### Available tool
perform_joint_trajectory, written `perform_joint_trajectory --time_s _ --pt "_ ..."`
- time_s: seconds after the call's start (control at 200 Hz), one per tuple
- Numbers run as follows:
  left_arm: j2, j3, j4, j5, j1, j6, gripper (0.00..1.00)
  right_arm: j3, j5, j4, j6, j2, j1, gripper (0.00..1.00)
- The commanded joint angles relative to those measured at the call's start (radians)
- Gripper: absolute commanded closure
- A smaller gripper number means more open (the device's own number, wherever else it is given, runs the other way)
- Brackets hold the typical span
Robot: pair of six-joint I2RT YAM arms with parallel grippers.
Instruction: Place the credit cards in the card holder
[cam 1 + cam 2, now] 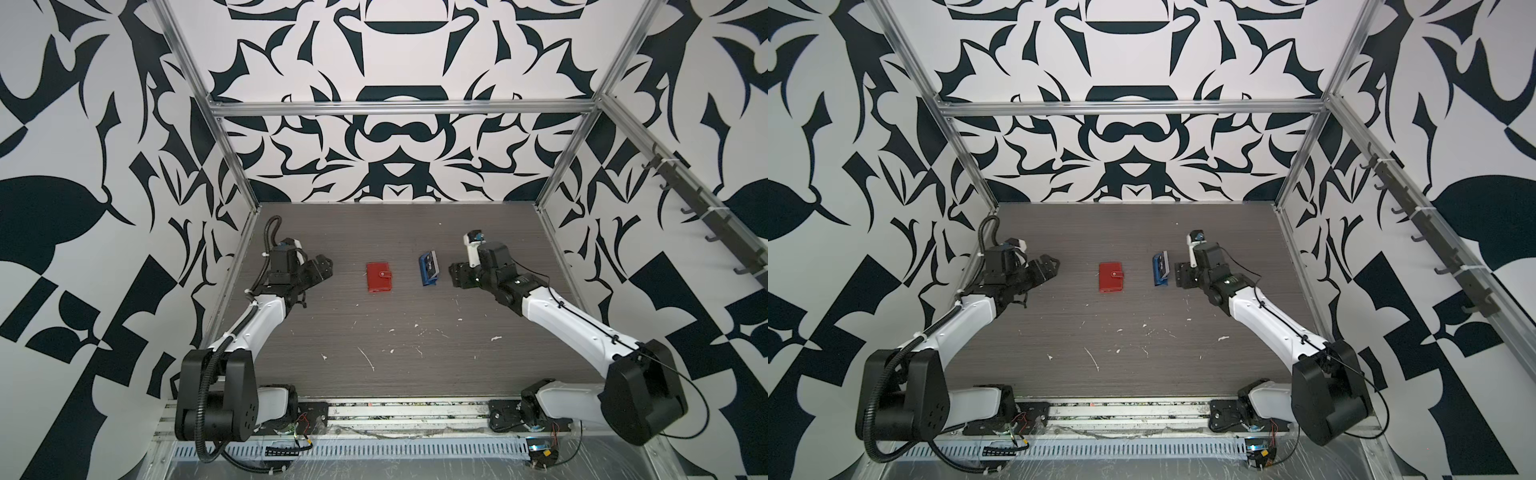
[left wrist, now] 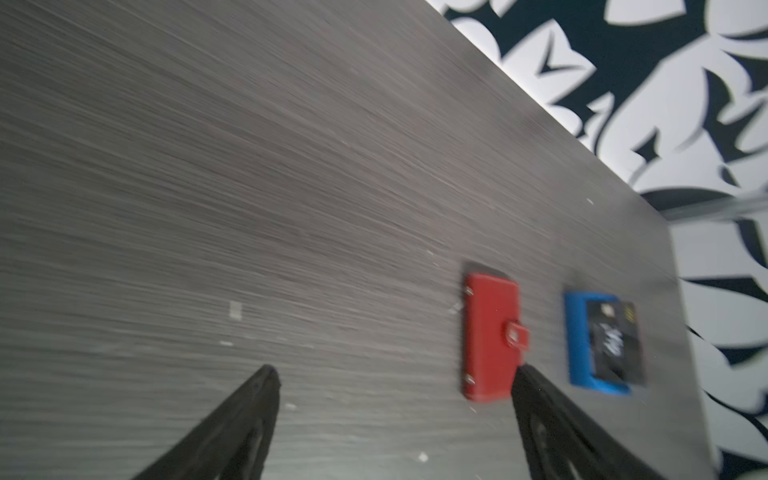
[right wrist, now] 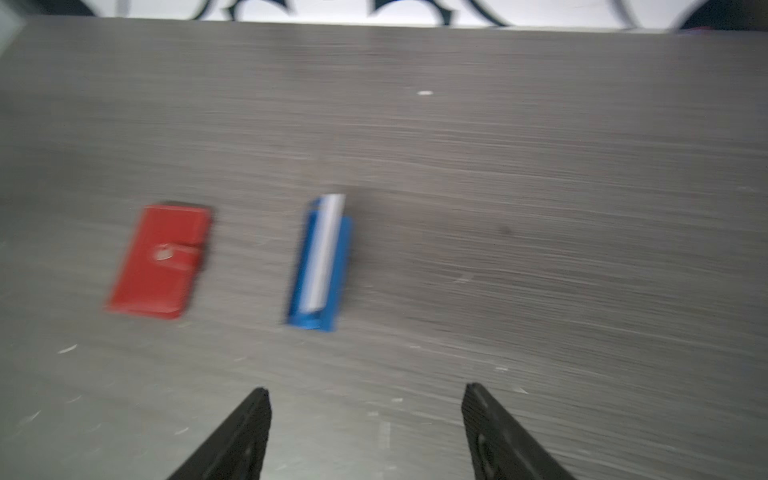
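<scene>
The red card holder (image 1: 379, 277) (image 1: 1112, 277) lies shut and flat mid-table, its snap tab fastened. Right of it, the credit cards (image 1: 431, 266) (image 1: 1163, 266) stand on edge in a small blue rack (image 1: 427, 283). The left wrist view shows the holder (image 2: 490, 336) and a dark card face (image 2: 615, 340). The right wrist view shows the holder (image 3: 160, 262) and a white card edge (image 3: 324, 253). My left gripper (image 1: 326, 268) (image 2: 395, 370) hangs open to the left of the holder. My right gripper (image 1: 455, 274) (image 3: 366, 390) stands open just right of the rack. Both are empty.
The dark wood-grain table (image 1: 395, 353) carries small white scuffs and flecks toward the front. Aluminium frame posts (image 1: 232, 166) and patterned walls close in the sides and back. A rail of hooks (image 1: 706, 224) runs along the right wall.
</scene>
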Motion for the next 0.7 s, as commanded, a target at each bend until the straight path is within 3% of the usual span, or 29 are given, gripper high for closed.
perform_joint_trajectory --time_s 0.0,0.085,0.18,0.275,0.695 --pt "0.038 0.002 -0.009 0.107 -0.049 -0.079 0.11 0.107 -0.081 -0.058 0.048 0.066 0.090 0.29" --pt "0.080 0.012 0.020 0.137 -0.072 -0.104 0.14 0.175 -0.079 -0.050 0.052 0.153 0.158 0.35" --pt "0.143 0.035 0.033 0.171 -0.086 -0.133 0.28 0.265 -0.098 -0.055 0.073 0.267 0.205 0.47" --pt "0.196 0.059 0.044 0.183 -0.107 -0.142 0.33 0.364 -0.120 -0.075 0.088 0.384 0.240 0.55" --pt "0.374 0.137 0.112 0.249 -0.140 -0.187 0.50 0.707 -0.039 -0.199 0.115 0.726 0.294 0.69"
